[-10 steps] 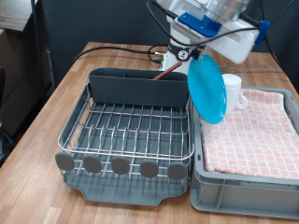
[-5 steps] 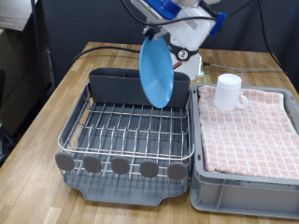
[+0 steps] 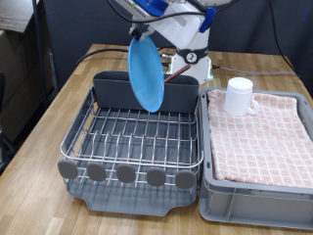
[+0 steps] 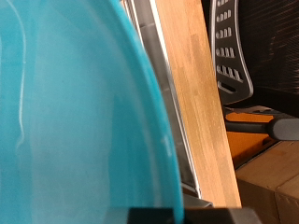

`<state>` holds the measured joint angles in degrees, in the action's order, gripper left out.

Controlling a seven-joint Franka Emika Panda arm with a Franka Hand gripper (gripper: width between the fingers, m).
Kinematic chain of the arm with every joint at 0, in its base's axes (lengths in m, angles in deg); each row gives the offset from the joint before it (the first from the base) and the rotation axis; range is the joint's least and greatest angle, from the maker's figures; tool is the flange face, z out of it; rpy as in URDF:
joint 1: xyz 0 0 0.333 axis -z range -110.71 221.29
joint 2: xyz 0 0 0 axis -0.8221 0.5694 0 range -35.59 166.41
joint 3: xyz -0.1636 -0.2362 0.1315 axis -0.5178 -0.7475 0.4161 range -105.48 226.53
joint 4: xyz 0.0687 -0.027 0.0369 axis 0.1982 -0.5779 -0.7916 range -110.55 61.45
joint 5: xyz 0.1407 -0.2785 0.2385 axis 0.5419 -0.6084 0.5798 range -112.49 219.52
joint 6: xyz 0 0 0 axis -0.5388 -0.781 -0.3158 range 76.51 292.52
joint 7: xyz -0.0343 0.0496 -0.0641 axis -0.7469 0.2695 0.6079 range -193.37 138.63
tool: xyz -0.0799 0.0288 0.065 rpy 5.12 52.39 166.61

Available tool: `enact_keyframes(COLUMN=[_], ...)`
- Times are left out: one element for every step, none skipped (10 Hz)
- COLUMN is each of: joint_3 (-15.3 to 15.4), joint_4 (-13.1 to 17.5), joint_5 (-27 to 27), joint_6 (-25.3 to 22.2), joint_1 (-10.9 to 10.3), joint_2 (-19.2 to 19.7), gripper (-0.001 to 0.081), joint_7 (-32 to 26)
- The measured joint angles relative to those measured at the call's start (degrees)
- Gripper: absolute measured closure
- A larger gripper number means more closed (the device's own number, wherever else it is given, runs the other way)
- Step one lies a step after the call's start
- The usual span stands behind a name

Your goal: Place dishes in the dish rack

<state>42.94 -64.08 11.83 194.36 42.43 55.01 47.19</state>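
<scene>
My gripper (image 3: 143,35) is shut on the top rim of the round light-blue plate (image 3: 147,76). It holds the plate upright and on edge above the back part of the dish rack (image 3: 137,137), in front of the rack's dark grey bin (image 3: 112,88). In the wrist view the plate (image 4: 75,112) fills most of the picture, with the rack's wire edge (image 4: 161,65) beside it. The white mug (image 3: 240,95) stands on the pink checked cloth in the grey crate (image 3: 256,188). The wooden spoon's handle shows in the bin, behind the plate.
The rack and the crate stand side by side on a wooden table (image 3: 68,98). A row of grey discs (image 3: 127,173) lines the rack's near edge. Black cables (image 3: 127,51) lie on the table behind the rack. An office chair (image 4: 234,47) stands past the table's edge.
The gripper has carried the plate from over the crate's edge, towards the exterior view's left, to above the back of the rack. The mug, once partly hidden by the plate, now shows in full.
</scene>
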Motion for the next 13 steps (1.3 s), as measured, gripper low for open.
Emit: enact_keyframes(joint_3=[-0.7,-1.6,-2.7,-3.9,-5.0,-5.9,-6.7,-7.4,-8.0,-8.4,-8.9,-9.5,-10.1], joint_4=[0.0,0.0,0.0,0.2,0.4,0.7,1.1,1.8,2.5,3.2,3.5,3.5,3.5], joint_5=[0.0,0.0,-0.1,-0.1,-0.7,-1.7,-2.8,-3.4,-3.8,-4.4,-5.0,-5.7,-6.2], joint_6=[1.1,2.5,4.0,5.4,6.7,8.2,9.5,10.3,10.5,10.7,11.4,12.6,14.2], joint_1=[0.1,0.3,0.5,0.8,1.0,1.4,1.6,1.8,1.8,1.9,1.9,2.0,2.0], joint_2=[0.0,0.0,0.1,0.4,0.7,1.1,1.6,2.3,3.1,3.9,4.6,5.3,6.1], gripper=[0.0787,0.0787,0.0787,0.0787,0.0787,0.0787,0.0787,0.0787,0.0787,0.0787,0.0787,0.0787,0.0787], joint_7=[-0.6,-2.0,-4.2,-6.6,-8.6,-10.0,-11.1,-12.2,-13.1,-13.6,-14.0,-14.5,-14.9])
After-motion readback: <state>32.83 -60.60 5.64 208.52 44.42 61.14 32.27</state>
